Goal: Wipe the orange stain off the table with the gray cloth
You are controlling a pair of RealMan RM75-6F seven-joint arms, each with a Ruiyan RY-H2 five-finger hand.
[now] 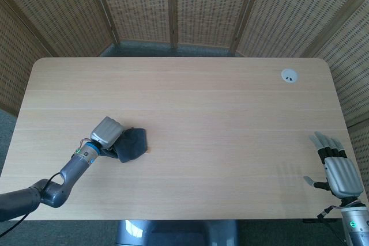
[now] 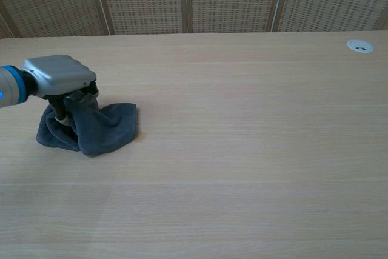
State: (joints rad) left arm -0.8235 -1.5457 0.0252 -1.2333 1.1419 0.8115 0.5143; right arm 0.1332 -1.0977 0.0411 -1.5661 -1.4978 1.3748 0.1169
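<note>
The left robot hand (image 2: pixel 59 76) is gripping the bunched gray cloth (image 2: pixel 91 127) on the desk (image 1: pixel 219 113), apparently mid-wipe; the right robot hand (image 1: pixel 336 168) is idling open; a small orange stain is showing at the cloth's right edge, so wiping on seems next.

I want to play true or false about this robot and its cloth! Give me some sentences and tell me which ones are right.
1. The left hand holds the gray cloth. True.
2. The cloth lies flat and neatly folded. False: it is bunched up under the hand.
3. The right hand is holding a sponge. False: it holds nothing, with its fingers spread.
4. A small round white fitting sits near the table's far right corner. True.
5. The cloth is on the table's right side. False: it is on the left side.
</note>
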